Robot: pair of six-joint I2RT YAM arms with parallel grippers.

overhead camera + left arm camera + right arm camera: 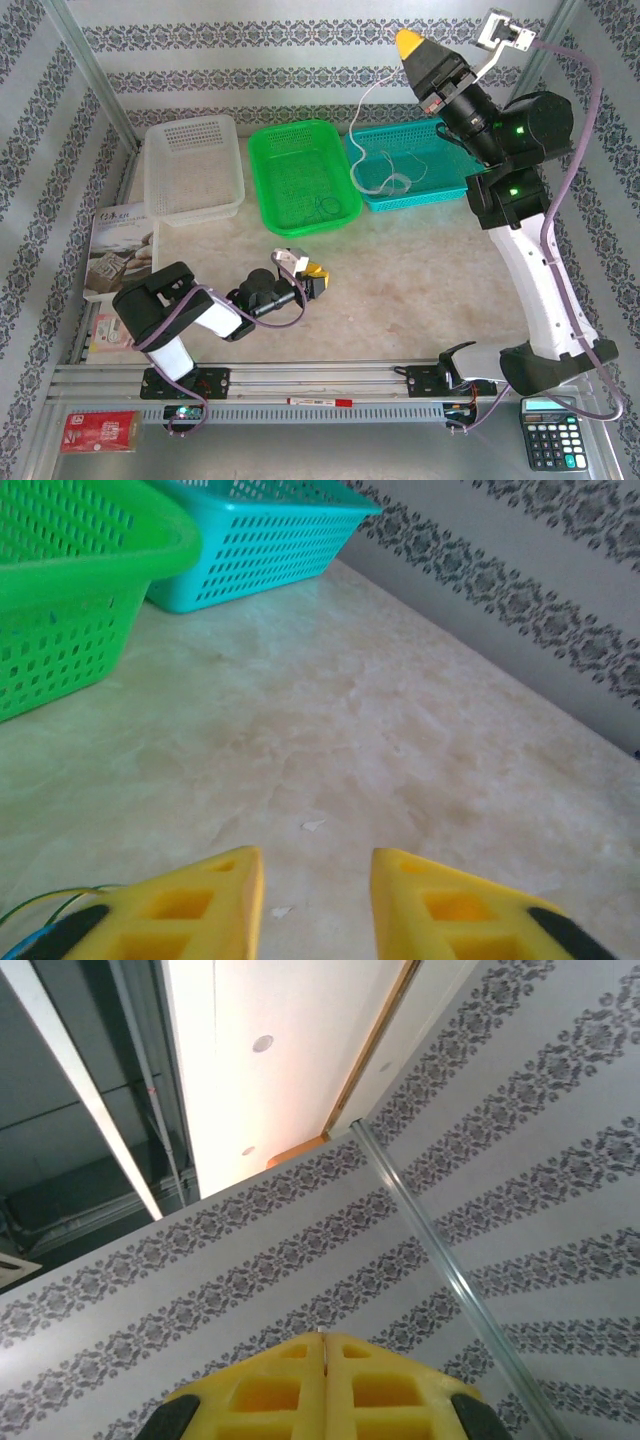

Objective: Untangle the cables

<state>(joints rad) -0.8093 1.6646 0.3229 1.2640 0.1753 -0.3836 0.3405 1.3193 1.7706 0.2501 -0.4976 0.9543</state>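
Holding a thin whitish cable [384, 181] above the teal plastic basket [430, 200], right pincer [408, 40] clamped; left pincer [316, 865] apart; I'd say partway through.

You won't get a readable word or number from any of these views. The booklet [118, 250] at the left edge of the counter [400, 290] carries a dark printed heading and the red packet [98, 431] a white mark, both too small to make out. The keys and display of the calculator [551, 432] are likewise too small to read.
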